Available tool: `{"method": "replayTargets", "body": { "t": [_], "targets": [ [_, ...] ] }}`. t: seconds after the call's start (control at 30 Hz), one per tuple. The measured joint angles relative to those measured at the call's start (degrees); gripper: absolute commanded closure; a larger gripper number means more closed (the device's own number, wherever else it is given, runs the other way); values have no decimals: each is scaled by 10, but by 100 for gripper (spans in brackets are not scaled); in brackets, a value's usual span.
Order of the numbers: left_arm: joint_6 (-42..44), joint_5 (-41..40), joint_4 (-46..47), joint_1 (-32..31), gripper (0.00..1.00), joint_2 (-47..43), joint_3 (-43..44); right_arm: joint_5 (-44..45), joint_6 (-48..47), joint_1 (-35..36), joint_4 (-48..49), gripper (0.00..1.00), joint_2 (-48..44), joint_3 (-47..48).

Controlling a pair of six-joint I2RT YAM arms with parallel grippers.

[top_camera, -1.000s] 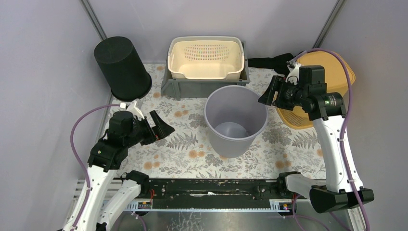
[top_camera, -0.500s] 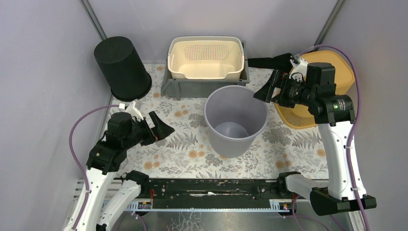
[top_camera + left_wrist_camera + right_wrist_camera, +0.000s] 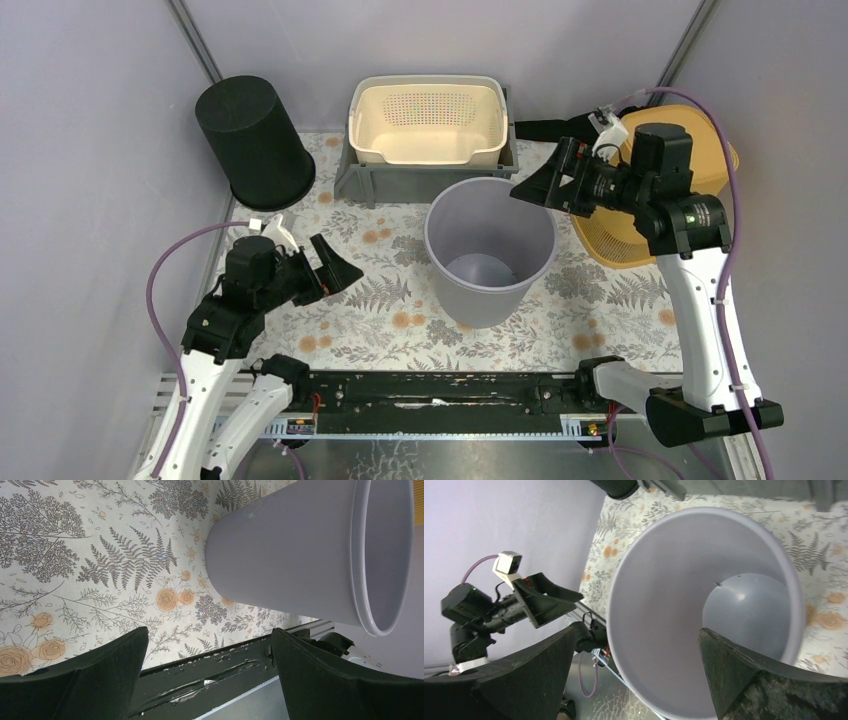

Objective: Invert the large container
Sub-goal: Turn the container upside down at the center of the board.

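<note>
Grey large container (image 3: 490, 250) stands upright; left fingers (image 3: 336, 264) and right fingers (image 3: 535, 188) spread wide.

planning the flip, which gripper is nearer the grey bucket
Right. The right gripper is open by the far-right rim of the grey bucket; the left gripper sits to its left, apart from it.

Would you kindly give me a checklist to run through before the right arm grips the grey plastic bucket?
1. Grey plastic bucket upright, mouth up: ok.
2. Bucket interior empty: ok.
3. Right pincer open wide at the bucket's right rim: ok.
4. Rim seated inside that pincer: cannot tell.
5. Left pincer open, apart from the bucket: ok.
6. Tipping room from the grey crate holding the cream perforated basket behind: cannot tell.
</note>
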Motion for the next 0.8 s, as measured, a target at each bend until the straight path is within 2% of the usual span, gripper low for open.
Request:
{"method": "replayTargets", "body": {
  "t": [0.27,0.57,0.8],
  "targets": [
    [-2,1,0,0,0,0,-3,-4,32,91,47,1,48,12],
    [-3,1,1,0,0,0,-8,9,38,187,59,1,119,76],
    [-5,1,1,0,0,0,-9,68,19,299,36,0,150,112]
  ]
}}
